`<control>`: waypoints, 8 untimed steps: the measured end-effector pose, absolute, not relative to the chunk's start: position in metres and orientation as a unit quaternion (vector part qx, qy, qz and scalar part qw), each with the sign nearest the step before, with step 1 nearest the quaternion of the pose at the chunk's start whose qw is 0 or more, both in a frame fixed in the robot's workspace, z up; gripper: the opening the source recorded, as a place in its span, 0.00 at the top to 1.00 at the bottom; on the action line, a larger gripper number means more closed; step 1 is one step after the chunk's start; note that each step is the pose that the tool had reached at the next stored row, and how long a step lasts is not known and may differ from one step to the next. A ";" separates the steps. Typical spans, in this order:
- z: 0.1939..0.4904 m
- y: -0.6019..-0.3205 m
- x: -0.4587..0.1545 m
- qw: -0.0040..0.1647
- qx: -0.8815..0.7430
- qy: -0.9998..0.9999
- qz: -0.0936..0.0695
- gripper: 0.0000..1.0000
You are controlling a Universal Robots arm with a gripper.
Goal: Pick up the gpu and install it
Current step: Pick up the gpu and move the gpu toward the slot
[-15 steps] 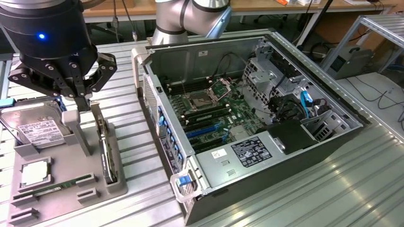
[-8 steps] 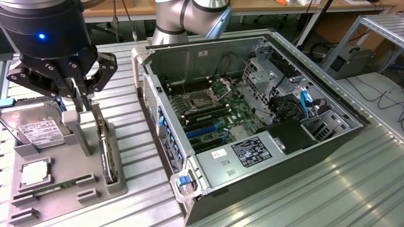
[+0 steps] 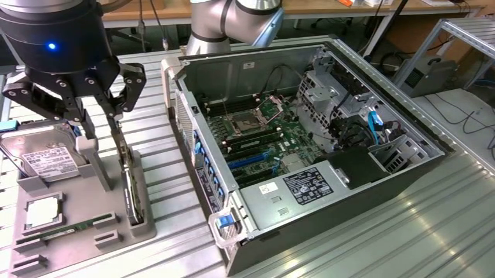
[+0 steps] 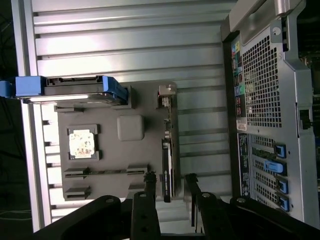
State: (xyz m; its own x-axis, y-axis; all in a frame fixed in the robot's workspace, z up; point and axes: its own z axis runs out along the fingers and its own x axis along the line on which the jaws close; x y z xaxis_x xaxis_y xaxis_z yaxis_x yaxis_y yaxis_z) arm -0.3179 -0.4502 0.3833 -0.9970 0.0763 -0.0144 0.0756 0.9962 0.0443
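At the exterior view's left, a grey moulded plastic tray (image 3: pixel 81 200) sits on the ribbed metal table (image 3: pixel 402 231). It carries a silver hard drive with a white label (image 3: pixel 48 157), a square silver processor chip (image 3: pixel 43 211) and a narrow green RAM stick (image 3: pixel 66 230).

Above the tray's right part hangs the black two-fingered hand (image 4: pixel 169 179), pointing down. It is released: in the wrist view its fingers (image 4: pixel 148 190) stand apart on either side of the gpu (image 3: pixel 133 194), with a gap on each side and nothing grasped. The gpu, a thin dark rectangular card, stands on its long edge in a slot along the tray's right side.

Further right lies the open black-and-silver computer case (image 3: pixel 240 72), just beside the tray. Its green motherboard (image 3: pixel 259 130) is exposed.
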 end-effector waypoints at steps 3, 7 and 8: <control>0.378 -0.450 -0.318 0.008 0.038 0.999 0.022 0.64; 0.367 -0.450 -0.318 0.008 0.038 0.999 0.022 0.64; 0.364 -0.450 -0.318 0.008 0.038 0.999 0.022 0.64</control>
State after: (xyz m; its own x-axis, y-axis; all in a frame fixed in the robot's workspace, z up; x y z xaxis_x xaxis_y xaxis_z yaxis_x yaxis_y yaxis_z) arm -0.3179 -0.4502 0.3642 -0.9970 0.0762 -0.0144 0.0755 0.9962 0.0444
